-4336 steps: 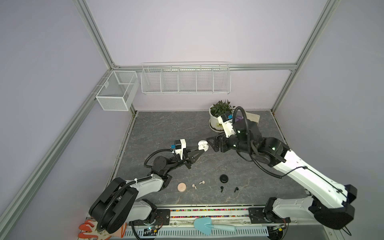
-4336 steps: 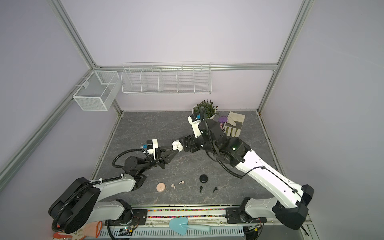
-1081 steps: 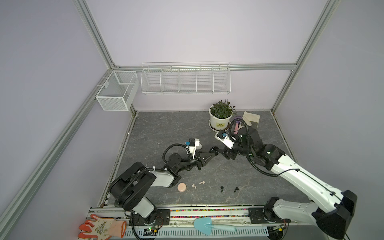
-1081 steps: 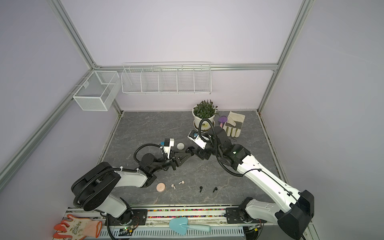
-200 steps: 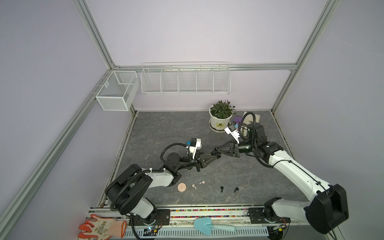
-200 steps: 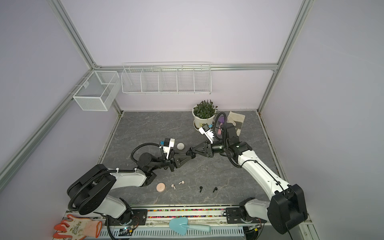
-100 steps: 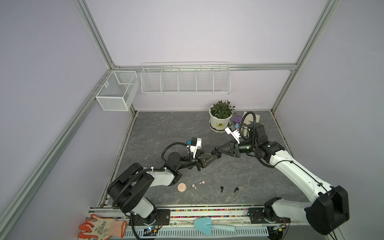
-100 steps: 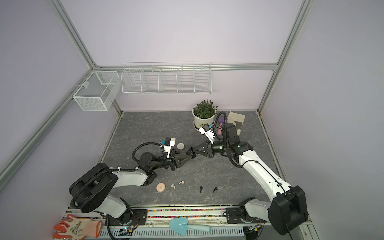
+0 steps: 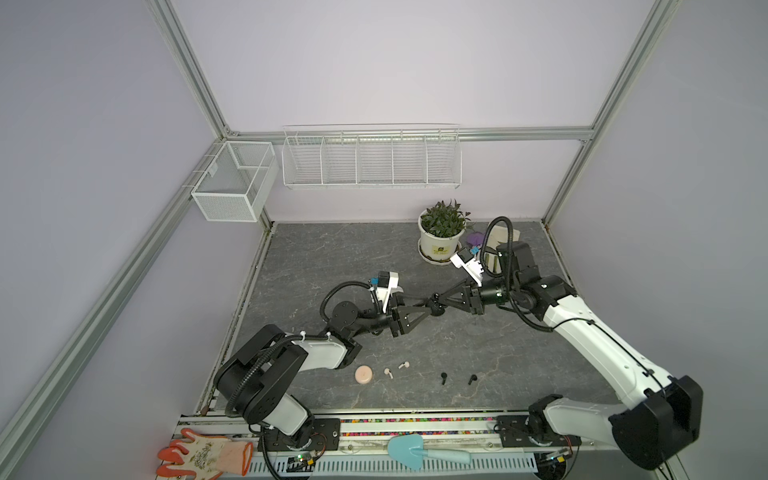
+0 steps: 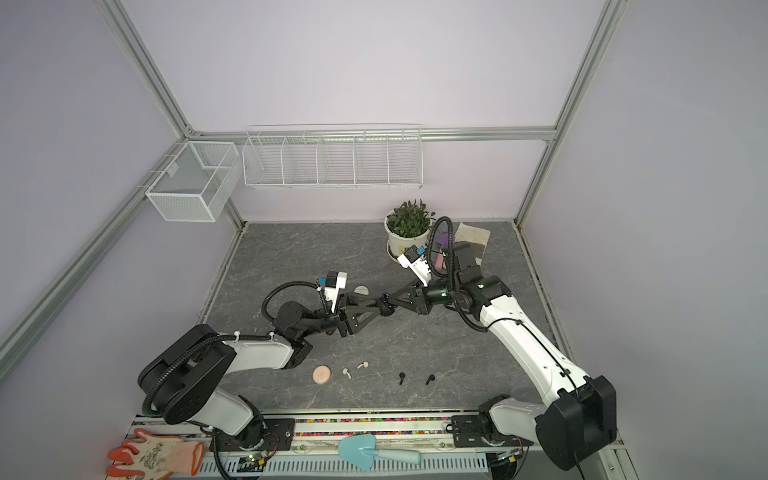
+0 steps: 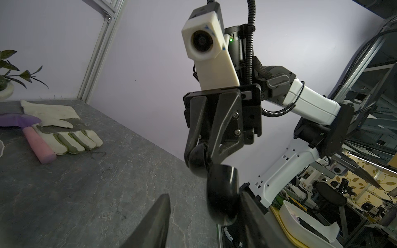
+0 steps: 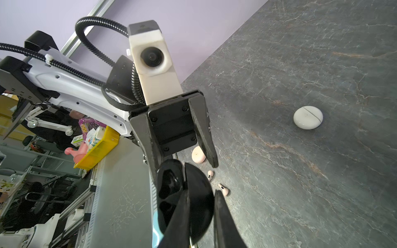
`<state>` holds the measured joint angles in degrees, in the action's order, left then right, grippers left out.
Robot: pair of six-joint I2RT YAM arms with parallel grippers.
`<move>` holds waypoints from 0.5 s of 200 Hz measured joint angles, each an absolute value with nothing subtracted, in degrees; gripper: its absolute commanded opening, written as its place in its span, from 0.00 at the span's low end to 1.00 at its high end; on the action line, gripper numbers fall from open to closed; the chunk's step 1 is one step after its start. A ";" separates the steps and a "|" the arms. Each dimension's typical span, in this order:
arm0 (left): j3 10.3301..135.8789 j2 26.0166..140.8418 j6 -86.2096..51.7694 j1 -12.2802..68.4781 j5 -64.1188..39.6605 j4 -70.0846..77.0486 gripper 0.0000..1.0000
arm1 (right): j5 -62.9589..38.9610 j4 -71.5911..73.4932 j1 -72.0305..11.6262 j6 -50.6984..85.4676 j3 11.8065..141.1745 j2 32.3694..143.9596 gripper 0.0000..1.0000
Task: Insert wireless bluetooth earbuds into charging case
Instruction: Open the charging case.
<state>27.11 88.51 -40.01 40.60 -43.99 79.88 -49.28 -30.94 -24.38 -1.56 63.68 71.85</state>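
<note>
Case, black, hinged open with empty wells, pinched in right fingers; left fingers spread apart beside it.

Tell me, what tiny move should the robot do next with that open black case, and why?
Probably pull the left tool back from the black case and then close it on the case again as the right tool lets go. Its jaws stand apart, the right tool is shut on the open case, and both black earbuds lie loose on the table.
</note>
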 measured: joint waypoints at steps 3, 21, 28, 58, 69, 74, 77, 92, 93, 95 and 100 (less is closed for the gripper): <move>27.11 88.51 -40.21 40.53 -44.27 79.85 0.52 | -49.17 -31.24 -24.45 -1.80 63.88 71.85 0.15; 26.96 87.96 -40.86 40.14 -46.22 79.81 0.52 | -48.71 -33.10 -25.06 -3.53 65.01 71.92 0.15; 26.65 87.37 -41.06 39.88 -46.89 79.77 0.52 | -48.66 -33.69 -25.36 -4.03 65.41 71.92 0.14; 23.59 83.05 -41.19 38.52 -48.49 78.89 0.52 | -48.71 -36.01 -27.16 -6.07 67.75 72.36 0.13; 22.63 81.36 -40.23 38.28 -48.69 77.62 0.52 | -48.69 -36.67 -27.81 -6.66 68.77 72.93 0.13; 22.24 80.51 -39.57 38.26 -48.73 76.93 0.52 | -48.71 -36.95 -28.10 -6.96 69.19 73.21 0.13; 22.13 80.12 -39.40 38.24 -48.84 76.49 0.52 | -48.69 -37.15 -28.25 -7.11 69.41 73.38 0.13; 21.50 77.14 -36.53 38.24 -48.93 72.75 0.52 | -48.64 -38.20 -28.86 -7.79 70.02 74.00 0.13; 21.47 76.97 -36.29 38.24 -48.93 72.51 0.51 | -48.62 -38.24 -28.91 -7.81 70.06 74.04 0.13; 21.45 76.53 -35.92 38.24 -48.93 71.90 0.51 | -48.56 -38.44 -29.02 -7.88 70.11 74.11 0.13; 21.41 75.44 -34.72 38.24 -48.93 70.37 0.51 | -48.42 -38.79 -29.17 -8.03 70.19 74.22 0.13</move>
<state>21.41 75.44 -34.72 38.24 -48.93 70.37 -48.42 -38.79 -29.17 -8.03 70.19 74.22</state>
